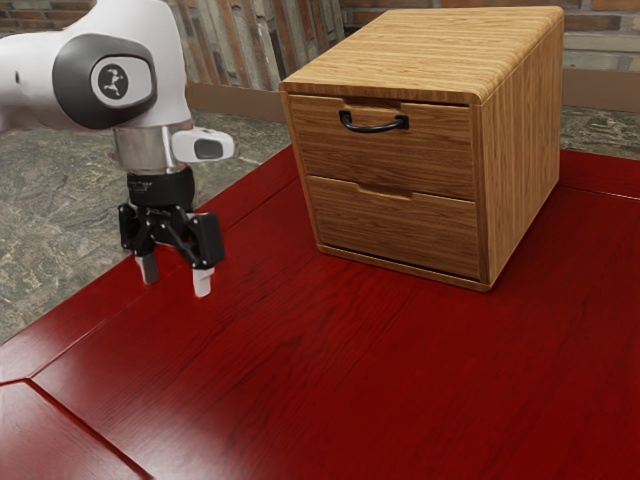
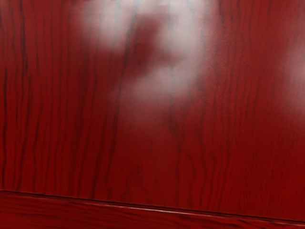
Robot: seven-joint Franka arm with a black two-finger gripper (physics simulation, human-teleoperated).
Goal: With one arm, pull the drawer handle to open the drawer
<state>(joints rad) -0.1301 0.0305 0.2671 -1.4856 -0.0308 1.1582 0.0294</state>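
Note:
A light wooden cabinet (image 1: 430, 140) with two drawers stands on the red table (image 1: 330, 380), toward the exterior view's right. The upper drawer (image 1: 385, 145) carries a black curved handle (image 1: 373, 123) and sits flush with the cabinet front, as does the lower drawer (image 1: 395, 225). My gripper (image 1: 175, 275) hangs a little above the table at the exterior view's left, well away from the cabinet and lower than the handle. Its fingers point down, stand apart and hold nothing. Beneath my hand, the wrist view looks onto glossy red wood (image 2: 152, 143) with a seam (image 2: 143, 206) across it.
A brick wall (image 1: 250, 40) runs behind the table, and stone floor (image 1: 50, 210) lies beyond the table edge at the exterior view's left. The red tabletop stretches bare between my gripper and the cabinet.

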